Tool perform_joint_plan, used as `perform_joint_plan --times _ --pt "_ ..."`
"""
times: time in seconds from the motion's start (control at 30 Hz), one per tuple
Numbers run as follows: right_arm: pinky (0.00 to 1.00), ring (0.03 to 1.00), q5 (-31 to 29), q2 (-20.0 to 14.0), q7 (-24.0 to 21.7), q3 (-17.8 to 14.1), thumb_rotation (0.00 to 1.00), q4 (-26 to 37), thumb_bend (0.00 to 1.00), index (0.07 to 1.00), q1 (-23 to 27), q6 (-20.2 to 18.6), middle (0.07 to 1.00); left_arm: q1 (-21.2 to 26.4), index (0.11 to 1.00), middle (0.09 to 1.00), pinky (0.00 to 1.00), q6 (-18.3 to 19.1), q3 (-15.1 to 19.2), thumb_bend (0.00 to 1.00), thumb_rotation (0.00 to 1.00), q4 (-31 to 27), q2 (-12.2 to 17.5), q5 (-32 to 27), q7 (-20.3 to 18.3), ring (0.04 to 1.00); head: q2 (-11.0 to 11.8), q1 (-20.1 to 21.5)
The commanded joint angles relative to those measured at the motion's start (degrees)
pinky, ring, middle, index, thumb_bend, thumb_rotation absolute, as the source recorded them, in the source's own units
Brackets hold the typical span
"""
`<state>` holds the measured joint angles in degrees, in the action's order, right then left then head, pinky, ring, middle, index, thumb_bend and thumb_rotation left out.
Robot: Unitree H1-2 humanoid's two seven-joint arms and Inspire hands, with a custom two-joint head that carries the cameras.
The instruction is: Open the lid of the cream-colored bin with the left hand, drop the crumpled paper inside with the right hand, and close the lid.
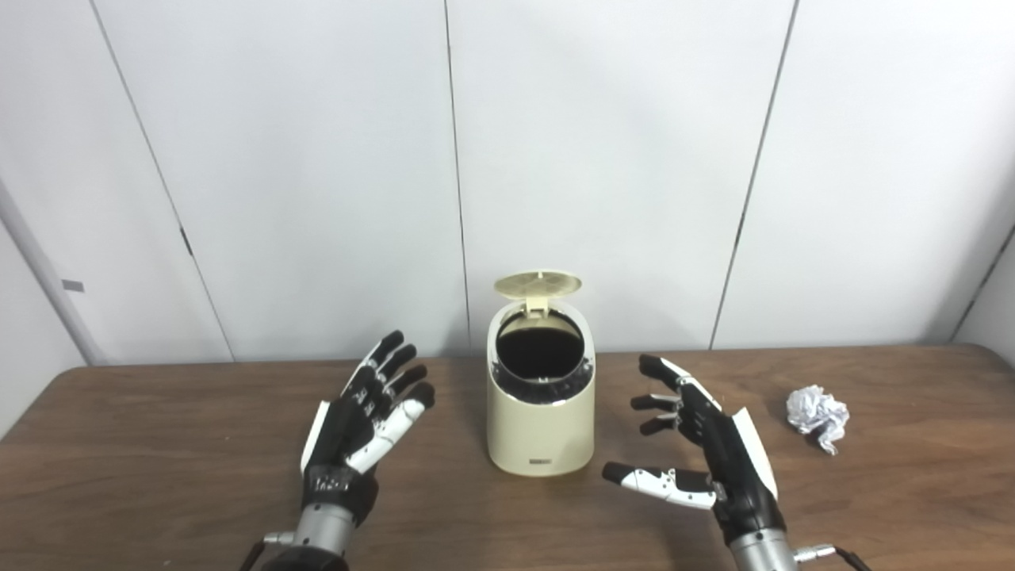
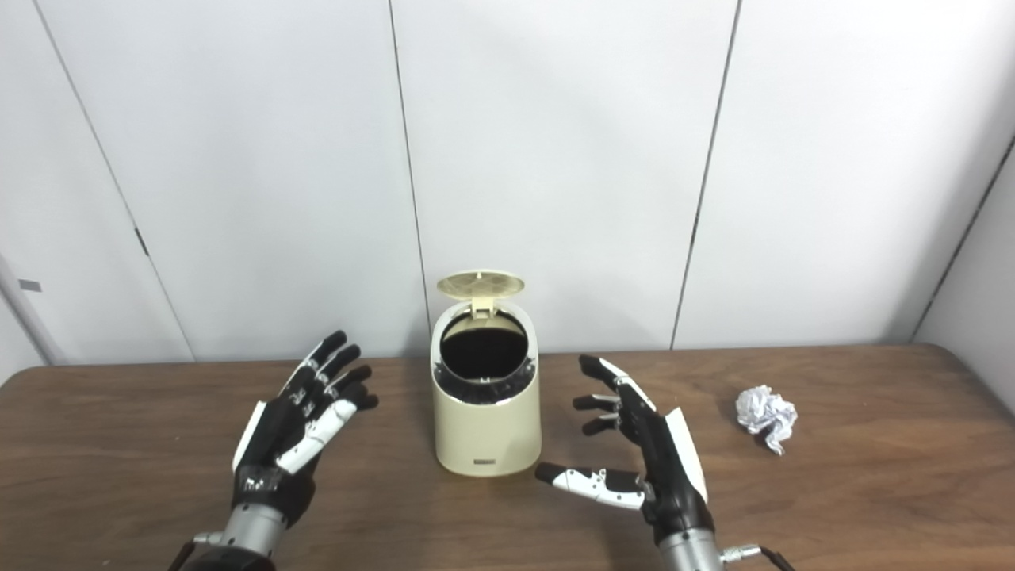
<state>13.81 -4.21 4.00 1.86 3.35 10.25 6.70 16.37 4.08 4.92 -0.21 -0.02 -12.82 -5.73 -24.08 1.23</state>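
The cream-colored bin (image 1: 541, 428) stands upright at the table's middle. Its lid (image 1: 538, 285) is flipped up at the back and the dark inside shows. The crumpled white paper (image 1: 817, 416) lies on the table to the right, apart from both hands. My left hand (image 1: 361, 420) is open and empty, left of the bin, fingers stretched toward the wall. My right hand (image 1: 698, 444) is open and empty, right of the bin, between the bin and the paper, thumb pointing at the bin's base.
The brown wooden table (image 1: 158, 476) runs the width of the view. A white panelled wall (image 1: 317, 159) stands close behind the bin. The table's right corner (image 2: 963, 357) is rounded, past the paper.
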Motion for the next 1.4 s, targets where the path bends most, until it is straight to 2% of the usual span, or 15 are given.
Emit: perform_joint_plan --times 0.0,0.17,0.37,0.57,0.73,0.83,0.93,1.03,1.1,1.23,1.37 --pt "0.55 0.698 -0.4 -0.4 0.0 -0.5 0.17 1.9 0.69 0.831 1.3 0.4 0.851 1.0 0.958 0.893 0.7 -2.5 0.1 0.72 0.29 -1.3 0.7 -1.6 -1.5 0.843 -0.2 0.3" --pt "0.56 0.694 -0.7 -0.6 -0.4 -0.8 0.17 3.5 0.69 0.83 0.8 -0.8 0.851 -0.7 0.965 0.898 0.71 -3.9 -0.6 0.73 0.27 -1.6 1.8 -1.8 -3.3 0.853 -0.5 0.6" --pt "0.56 0.706 -1.9 -0.7 -0.9 -1.3 0.15 5.0 0.7 0.826 0.1 -1.9 0.851 -2.5 0.963 0.9 0.72 -4.6 -1.1 0.75 0.29 -1.6 1.9 -0.6 -2.7 0.854 -0.6 0.4" --pt "0.56 0.711 -2.7 -1.0 -0.9 -2.2 0.18 4.2 0.72 0.853 0.3 -1.4 0.852 -2.9 0.968 0.907 0.76 -4.6 -1.2 0.77 0.3 -1.3 1.9 -0.1 -2.2 0.867 -0.4 0.7" --pt "0.57 0.71 -1.3 -3.6 -2.8 -2.1 0.22 5.7 0.76 0.851 1.8 -3.1 0.866 -2.6 0.969 0.911 0.76 -4.9 -1.2 0.77 0.3 -0.2 2.2 -0.1 -2.3 0.874 -0.2 2.1" --pt "0.57 0.729 -0.3 -7.8 -7.1 -1.7 0.2 8.6 0.76 0.874 3.5 -8.6 0.885 -2.4 0.969 0.916 0.77 -4.9 -1.0 0.76 0.3 0.2 2.2 -0.8 -2.5 0.878 0.0 2.9" --pt "0.54 0.72 1.5 -12.5 -11.0 -1.4 0.23 10.9 0.81 0.864 5.4 -14.4 0.874 -2.2 0.969 0.915 0.77 -5.4 -0.8 0.75 0.29 0.7 2.0 -1.1 -2.5 0.875 0.1 3.6" --pt "0.56 0.725 4.5 -18.0 -14.6 -0.5 0.28 11.7 0.84 0.866 7.5 -18.0 0.885 -1.9 0.97 0.916 0.77 -5.9 -0.8 0.74 0.29 1.2 2.0 -1.2 -2.8 0.876 0.4 4.7" --pt "0.61 0.755 5.9 -21.5 -17.5 0.3 0.28 11.7 0.87 0.866 9.4 -21.1 0.894 -1.8 0.971 0.923 0.78 -6.5 -0.8 0.73 0.29 1.7 2.1 -1.3 -3.0 0.883 0.5 5.2" --pt "0.66 0.806 8.7 -28.6 -21.7 1.6 0.24 10.3 0.88 0.859 12.6 -21.6 0.883 -1.6 0.97 0.928 0.79 -6.5 -0.7 0.71 0.28 2.1 2.3 -1.2 -3.0 0.889 0.6 6.2" --pt "0.66 0.825 8.7 -32.5 -23.9 1.7 0.17 8.5 0.87 0.835 14.6 -20.4 0.88 -1.2 0.962 0.917 0.79 -6.9 -0.7 0.69 0.25 2.8 2.5 -0.7 -2.8 0.886 0.9 7.1"
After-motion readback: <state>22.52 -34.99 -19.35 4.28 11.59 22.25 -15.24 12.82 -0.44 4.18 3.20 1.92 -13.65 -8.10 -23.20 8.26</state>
